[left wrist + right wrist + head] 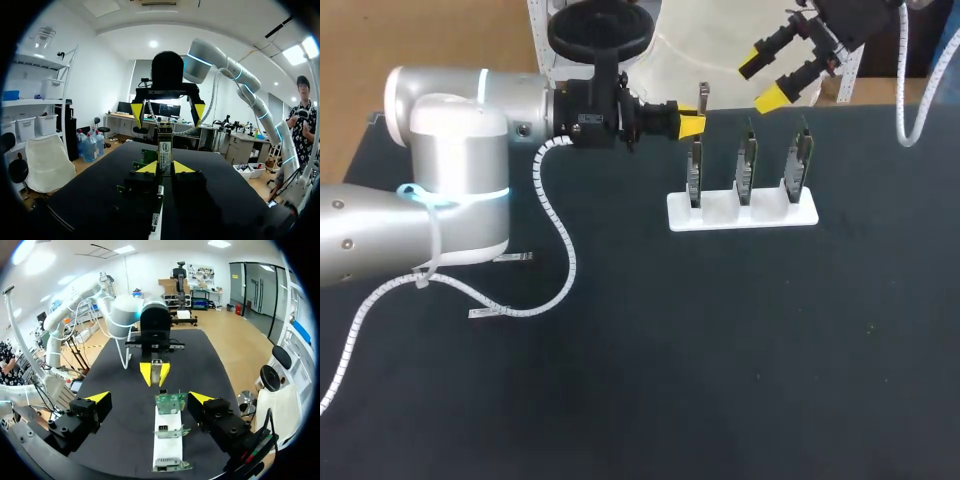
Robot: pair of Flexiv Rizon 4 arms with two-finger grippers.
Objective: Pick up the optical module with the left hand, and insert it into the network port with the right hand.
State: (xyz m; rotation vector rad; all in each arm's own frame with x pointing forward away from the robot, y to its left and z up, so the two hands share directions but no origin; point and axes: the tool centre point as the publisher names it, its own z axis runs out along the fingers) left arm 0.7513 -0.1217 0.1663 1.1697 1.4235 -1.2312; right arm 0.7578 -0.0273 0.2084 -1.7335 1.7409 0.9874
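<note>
In the head view, the left gripper (688,122) is closed on the module (703,98), which it holds above the table (720,350) just behind the leftmost of three upright cards (747,160) in a white stand (720,215). The right gripper (761,83) hangs further back and to the right with its jaws spread wide and nothing in them. The step in hand looks like the pass from left to right. To do it well, the right fingers should close on the part of the module that stands free of the left fingers, and the left should let go only once that hold is firm. There is free room above the stand and between the two grippers. The card tops sit close under the module, so neither arm should dip too low. Two small metal pieces (510,258) and the left arm's coiled cable (560,250) lie well apart to the left. In the left wrist view, the module stands upright, pinched from both sides by the yellow tips, and its upper end is bare. The open right gripper faces it straight ahead, near but not touching, with the cards below. In the right wrist view, its own jaws gape wide on either side of the farthest card. The left gripper and module are beyond them, squarely in line, so a straight, downward approach seems enough.
</note>
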